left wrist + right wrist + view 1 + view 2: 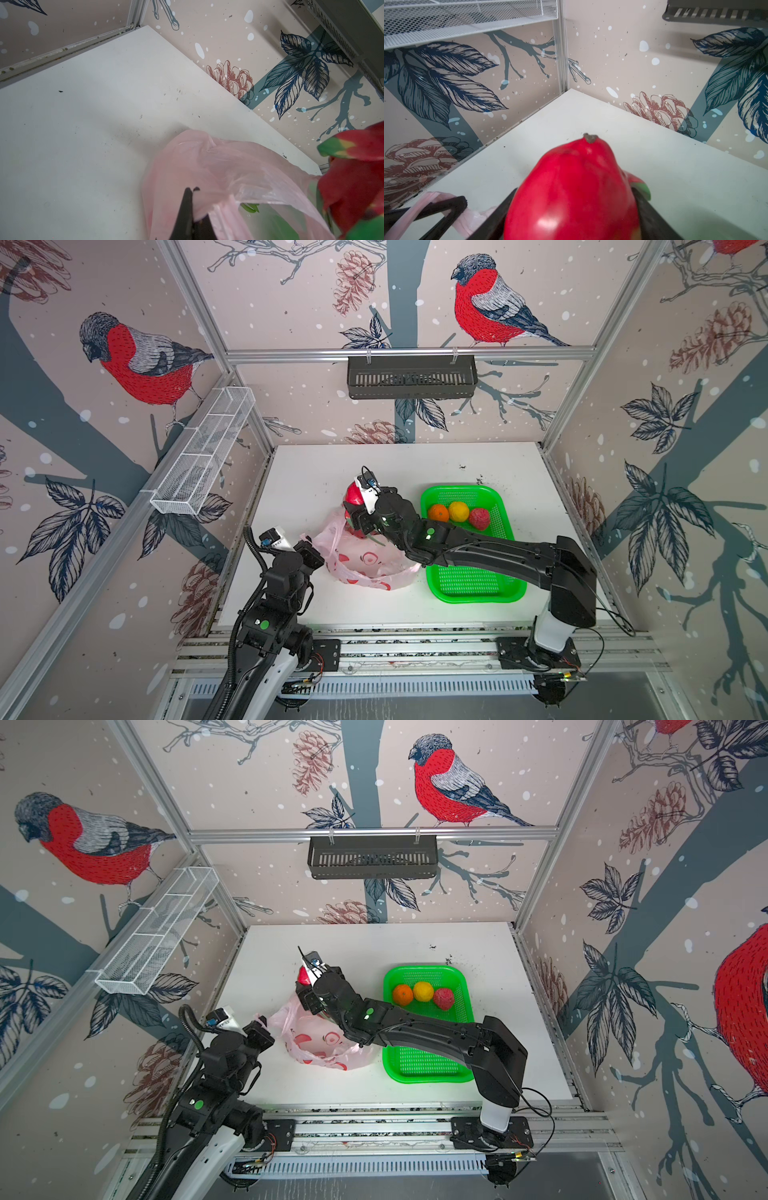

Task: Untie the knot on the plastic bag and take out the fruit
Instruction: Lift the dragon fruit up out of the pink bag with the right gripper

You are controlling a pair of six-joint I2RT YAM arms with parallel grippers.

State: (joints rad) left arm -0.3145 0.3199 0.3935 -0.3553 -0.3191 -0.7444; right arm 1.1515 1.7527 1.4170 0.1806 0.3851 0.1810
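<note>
White tabletop (316,472) | your left gripper (192,190) pinched plastic bag (365,564) rim to hold mouth open | right gripper (574,190) clamped dragon fruit (352,495), likely for the bag; green tray (473,587) at 3 o'clock

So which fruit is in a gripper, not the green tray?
The magenta dragon fruit, clamped in the right gripper; the orange, yellow citrus and small red fruit sit in the green tray.

Left hand (191,192) pinched shut, low; right hand (573,209) higher, jaws wide in a grip, arm stretched across the middle
</note>
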